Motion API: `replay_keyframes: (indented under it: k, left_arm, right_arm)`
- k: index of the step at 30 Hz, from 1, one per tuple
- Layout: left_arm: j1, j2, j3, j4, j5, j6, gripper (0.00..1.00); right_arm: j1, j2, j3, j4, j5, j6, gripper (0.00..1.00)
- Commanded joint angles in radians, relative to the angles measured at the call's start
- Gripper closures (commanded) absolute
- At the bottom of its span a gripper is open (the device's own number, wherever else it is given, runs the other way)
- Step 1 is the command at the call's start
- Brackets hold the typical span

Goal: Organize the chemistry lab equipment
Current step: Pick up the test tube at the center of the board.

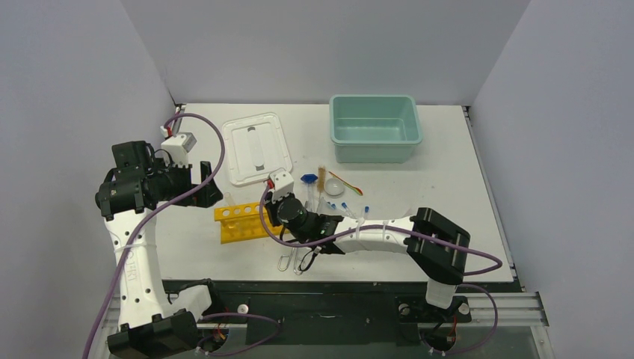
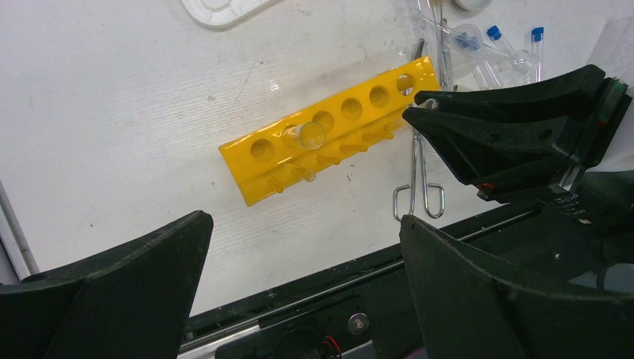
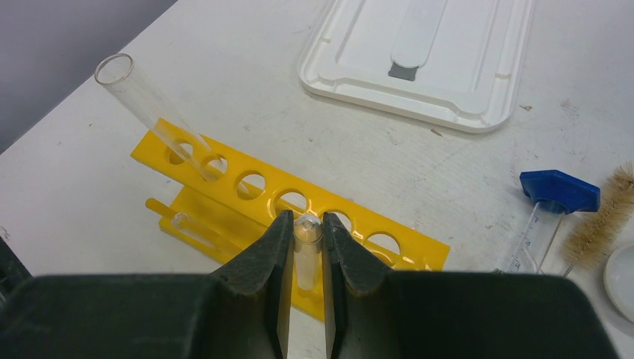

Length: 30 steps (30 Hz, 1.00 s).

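Yellow rack (image 1: 241, 223) under R gripper (image 3: 306, 221) pinching glass tube (image 3: 306, 256); L gripper (image 2: 303, 224) spread (tongs (image 2: 416, 161), lid (image 3: 448, 82) nearby).

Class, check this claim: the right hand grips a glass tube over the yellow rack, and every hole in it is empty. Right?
Not quite. The right hand does grip a glass tube over the yellow rack, but one hole holds a leaning tube, as the right wrist view shows.

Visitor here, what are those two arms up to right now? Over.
Right gripper shut on a small clear tube, at the yellow rack. Left gripper open, empty. Another tube leans in the rack; nothing in the way.
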Motion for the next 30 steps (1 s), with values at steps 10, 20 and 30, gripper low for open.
replay_keyframes:
  k: [10,20,30]
  left_arm:
    - [0.013,-0.013,0.009,0.001,0.002,0.026,0.03]
    - [0.014,-0.013,0.005,0.002,-0.002,0.029,0.03]
    - [0.015,-0.012,0.006,0.006,0.002,0.023,0.03]
  right_arm:
    - [-0.004,0.050,0.026,0.043,-0.009,0.022,1.00]
    - [-0.003,0.025,0.013,0.038,0.008,0.014,1.00]
    - [-0.002,-0.033,0.010,0.029,0.007,-0.008,1.00]
